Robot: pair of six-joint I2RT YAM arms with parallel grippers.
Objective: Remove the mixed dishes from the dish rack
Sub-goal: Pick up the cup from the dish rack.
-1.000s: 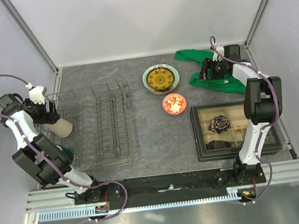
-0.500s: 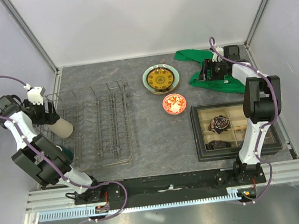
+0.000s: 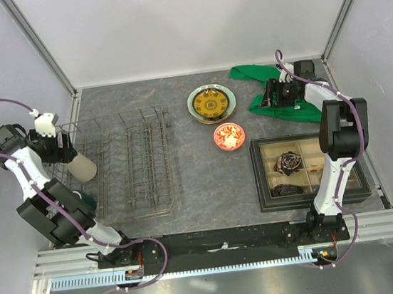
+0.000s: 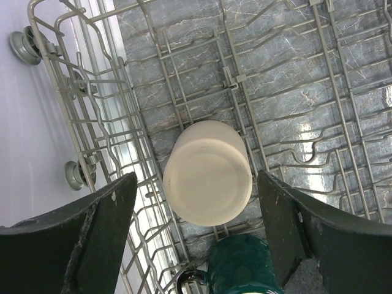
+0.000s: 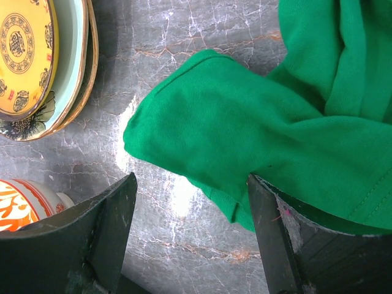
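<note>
Left gripper point(image 4: 196, 177) hangs over the dish rack point(image 3: 135, 162), jaws wide, empty, straddling the plain beige cup point(image 4: 208, 173) to grasp it.

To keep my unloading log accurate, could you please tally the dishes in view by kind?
Plates: 3 (yellow-gold plate stacked on pale green plate, on another brown-rimmed plate)
Bowls: 1 (red-and-white bowl)
Cups and mugs: 2 (beige cup, dark green mug, both in the dish rack)
Total: 6
</note>
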